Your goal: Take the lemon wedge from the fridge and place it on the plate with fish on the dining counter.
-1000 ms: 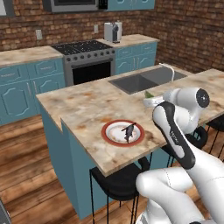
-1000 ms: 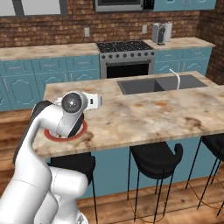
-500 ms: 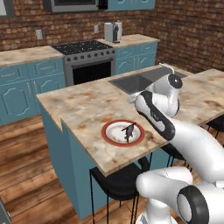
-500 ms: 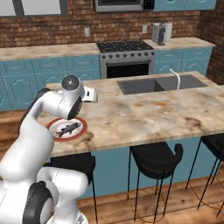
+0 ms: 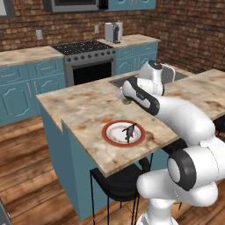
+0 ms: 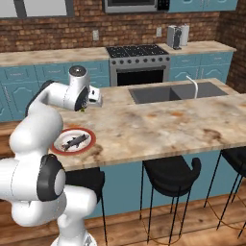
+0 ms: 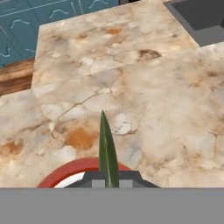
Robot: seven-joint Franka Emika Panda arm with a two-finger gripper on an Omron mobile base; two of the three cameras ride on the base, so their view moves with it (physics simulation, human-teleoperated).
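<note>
On the beige dining counter [image 5: 83, 105] [image 6: 158, 125] lies the red-rimmed white plate [image 5: 109, 134] [image 6: 87, 141] with a dark fish [image 5: 129, 131] [image 6: 74, 141] on it. My gripper [image 5: 126, 100] [image 6: 85, 107] hangs low over the counter just beyond the plate's far edge, shut on the lemon wedge [image 5: 128, 102]. In the hand view the lemon wedge [image 7: 107, 148] is a thin green sliver sticking out between the fingertips, with the plate's red rim [image 7: 61, 173] at the bottom. The fridge is out of view.
A dark inset sink [image 6: 170, 91] with a white faucet [image 6: 193, 84] lies to the right of the gripper. Black stools [image 6: 170, 170] [image 5: 116, 182] stand along the near side. A stove [image 6: 137, 60] and teal cabinets [image 5: 26, 83] line the back wall.
The arm has swung from the right of the plate across to its far side, and the shut gripper has gone with it. Plate and fish lie as before.
</note>
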